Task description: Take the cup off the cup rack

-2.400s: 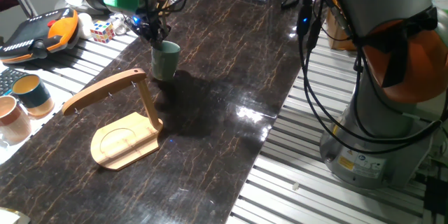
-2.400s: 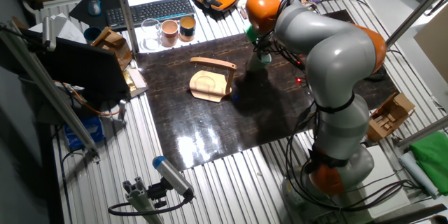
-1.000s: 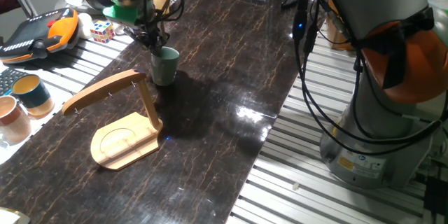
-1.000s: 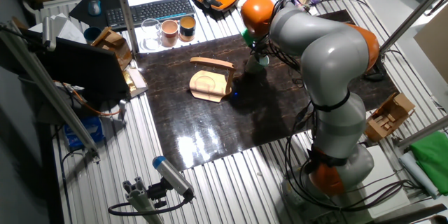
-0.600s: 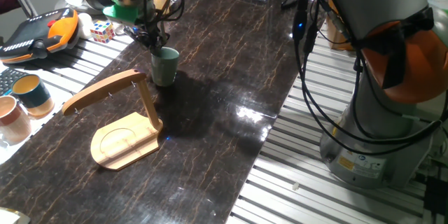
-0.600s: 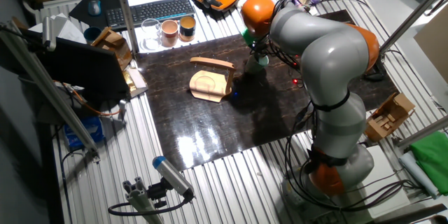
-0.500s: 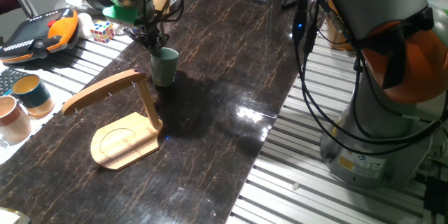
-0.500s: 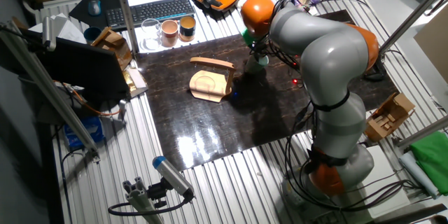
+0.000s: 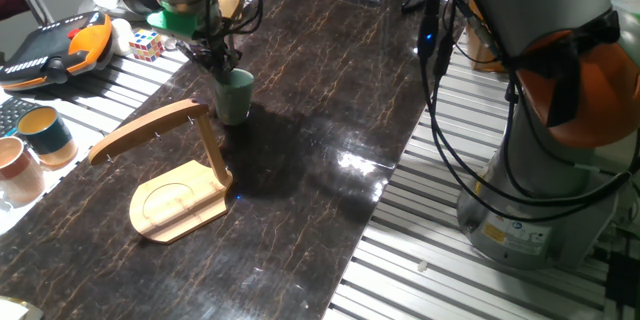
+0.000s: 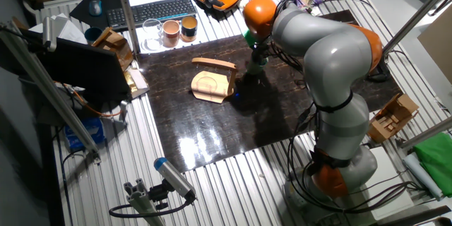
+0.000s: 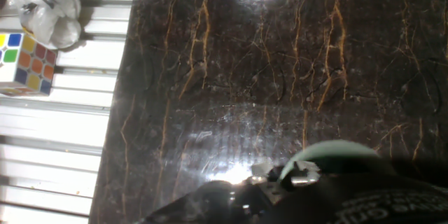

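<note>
the hand (image 9: 214, 56) sits at the rim of the cup (image 9: 235, 97), which stands on the tabletop (image 9: 330, 110) just beside the cup rack (image 9: 170, 175) (already off it); its grip cannot be told. a careless withdrawal could tip the cup against the rack.

Place: a robotics lab or test cell.
Floor and benches: ribbed aluminium profile panels (image 10: 233, 183) all around, with a dark marbled mat (image 9: 330, 110) as the work surface.
Robot: a big grey and orange arm (image 10: 332, 56) with loose black cables (image 9: 440, 80).
Controls: an orange teach pendant (image 9: 60, 45), a keyboard (image 10: 152, 8) and a mouse (image 10: 95, 5).
Rigging: metal poles (image 10: 42, 92) and a camera (image 10: 173, 176) on a mount.
Props: a Rubik's cube (image 11: 21, 63), spare cups (image 9: 30, 145).
</note>
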Robot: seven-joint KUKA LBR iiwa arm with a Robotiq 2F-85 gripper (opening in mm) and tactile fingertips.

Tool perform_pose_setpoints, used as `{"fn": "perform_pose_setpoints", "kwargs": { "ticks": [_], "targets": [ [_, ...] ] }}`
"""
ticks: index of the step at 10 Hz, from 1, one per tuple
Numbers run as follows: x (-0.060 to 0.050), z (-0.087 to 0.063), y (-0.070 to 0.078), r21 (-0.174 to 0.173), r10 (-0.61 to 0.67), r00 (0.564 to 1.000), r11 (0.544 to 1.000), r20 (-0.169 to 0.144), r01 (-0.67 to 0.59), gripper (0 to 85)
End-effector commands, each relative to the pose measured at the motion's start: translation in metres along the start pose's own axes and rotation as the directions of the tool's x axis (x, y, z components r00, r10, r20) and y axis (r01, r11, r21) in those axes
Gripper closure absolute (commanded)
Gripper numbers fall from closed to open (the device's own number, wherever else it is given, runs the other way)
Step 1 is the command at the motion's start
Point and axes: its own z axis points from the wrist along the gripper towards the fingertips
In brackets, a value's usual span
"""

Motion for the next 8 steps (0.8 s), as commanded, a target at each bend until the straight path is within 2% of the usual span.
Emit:
{"fn": "perform_pose_setpoints", "kwargs": {
  "ticks": [1, 2, 3, 4, 5, 6, 8],
  "targets": [
    [0.001, -0.002, 0.000, 0.001, -0.001, 1.000, 1.000, 0.001, 0.001, 51.0],
    [0.002, -0.003, 0.000, 0.000, 0.000, 1.000, 1.000, 0.000, 0.000, 45.0],
    [0.002, -0.005, 0.000, 0.001, 0.000, 1.000, 1.000, -0.011, 0.000, 43.3],
    [0.002, -0.011, 0.001, 0.010, -0.004, 0.999, 1.000, -0.042, 0.004, 43.3],
    [0.002, -0.021, 0.001, 0.022, -0.012, 0.996, 1.000, -0.091, 0.014, 44.0],
    [0.004, -0.034, 0.002, 0.037, -0.025, 0.992, 0.999, -0.126, 0.030, 46.7],
    [0.012, -0.062, 0.000, 0.053, -0.063, 0.982, 0.996, -0.179, 0.074, 59.7]
  ]
}}
